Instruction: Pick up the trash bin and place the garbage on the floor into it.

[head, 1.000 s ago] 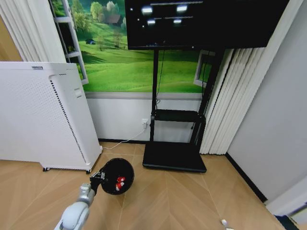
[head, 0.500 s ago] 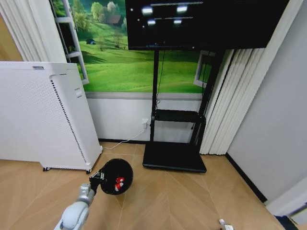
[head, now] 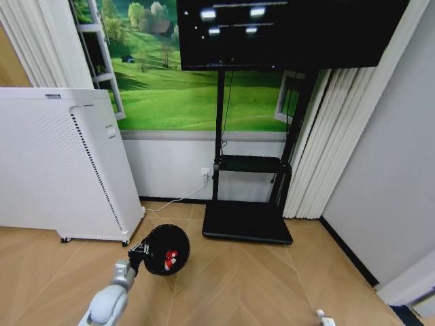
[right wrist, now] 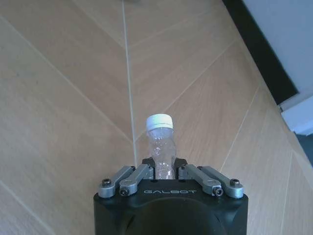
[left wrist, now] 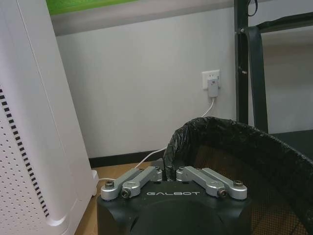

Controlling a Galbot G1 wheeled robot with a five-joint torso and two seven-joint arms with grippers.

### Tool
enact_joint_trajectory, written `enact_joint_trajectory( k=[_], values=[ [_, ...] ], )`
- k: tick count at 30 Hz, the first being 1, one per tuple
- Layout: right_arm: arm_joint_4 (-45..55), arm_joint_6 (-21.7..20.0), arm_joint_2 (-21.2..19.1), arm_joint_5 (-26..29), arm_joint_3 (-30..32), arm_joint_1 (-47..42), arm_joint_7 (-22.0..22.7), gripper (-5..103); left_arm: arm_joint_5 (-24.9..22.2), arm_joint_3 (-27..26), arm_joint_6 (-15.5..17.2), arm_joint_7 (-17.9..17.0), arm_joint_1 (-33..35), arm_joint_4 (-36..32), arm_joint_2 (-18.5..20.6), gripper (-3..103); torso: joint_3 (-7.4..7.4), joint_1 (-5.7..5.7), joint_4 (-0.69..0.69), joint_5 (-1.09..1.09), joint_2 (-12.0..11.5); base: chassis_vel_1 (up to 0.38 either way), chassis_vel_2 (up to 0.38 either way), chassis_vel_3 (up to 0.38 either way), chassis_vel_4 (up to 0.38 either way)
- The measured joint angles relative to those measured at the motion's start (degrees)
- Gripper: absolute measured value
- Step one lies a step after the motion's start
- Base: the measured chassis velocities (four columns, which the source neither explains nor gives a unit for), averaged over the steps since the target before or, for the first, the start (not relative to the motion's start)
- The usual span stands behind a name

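Note:
The trash bin (head: 182, 234), black and round, hangs tipped over the floor at the lower left of the head view. My left gripper (head: 136, 253) is shut on its rim. Inside the bin lies a red-and-white wrapper (head: 170, 258). In the left wrist view the fingers pinch the bin's black-lined rim (left wrist: 220, 126), with the left gripper (left wrist: 168, 172) at the near edge. My right gripper (right wrist: 165, 169) is shut on a clear bottle with a white cap (right wrist: 160, 139), held above the wood floor. The bottle's white tip (head: 321, 317) peeks in at the bottom right of the head view.
A tall white perforated appliance (head: 54, 163) stands on the left, close to the bin. A black TV stand base (head: 246, 223) sits ahead by the wall, with a white cable (head: 170, 202) running to a socket. Curtains and a grey wall close off the right side.
Almost nothing differs. The bin and the left arm shifted only slightly, and the bottle's tip at the bottom edge wobbled a little sideways.

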Motion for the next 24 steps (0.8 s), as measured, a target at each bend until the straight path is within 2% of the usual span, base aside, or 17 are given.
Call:
enact_joint_trajectory(
  k=[9, 13, 14, 18, 23, 24],
  values=[
    [8.2, 0.3, -3.2, 0.6, 2.1, -2.1, -0.2, 18, 0.1, 1.4, 0.0, 0.0, -2.5, 0.8, 0.0, 7, 0.0, 0.0, 0.0, 0.0, 0.0, 0.0, 0.0, 0.0, 0.0],
    [18.6, 1.2, -5.5, 0.8, 5.0, -6.1, -1.7, 18, 0.1, 3.4, 0.1, 0.0, -5.9, 2.7, 0.2, 7, -0.01, 0.0, 0.01, 0.0, 0.0, 0.0, 0.0, 0.0, 0.0],
    [18.6, 1.2, -5.5, 0.8, 5.0, -6.1, -1.7, 18, 0.1, 3.4, 0.1, 0.0, -5.9, 2.7, 0.2, 7, -0.01, 0.0, 0.01, 0.0, 0.0, 0.0, 0.0, 0.0, 0.0],
    [26.1, 3.4, -6.7, -1.7, 5.7, -8.1, -3.9, 18, 0.5, 5.7, 0.1, 0.1, -8.6, 4.8, -0.2, 7, -0.01, 0.0, -0.03, -0.02, 0.0, 0.0, 0.0, 0.0, 0.0],
    [29.8, 5.8, -6.8, -3.5, 4.2, -7.1, -5.5, 18, 1.0, 7.5, -0.1, 0.1, -10.5, 6.6, -0.6, 7, 0.0, 0.0, 0.03, 0.02, 0.0, 0.0, 0.0, 0.0, 0.0],
    [31.1, 7.3, -6.7, -4.4, 3.8, -6.7, -6.5, 18, 1.2, 8.8, -0.3, 0.1, -12.0, 7.9, -0.7, 7, -0.01, 0.0, 0.03, -0.02, 0.0, 0.0, 0.0, 0.0, 0.0]
  ],
)
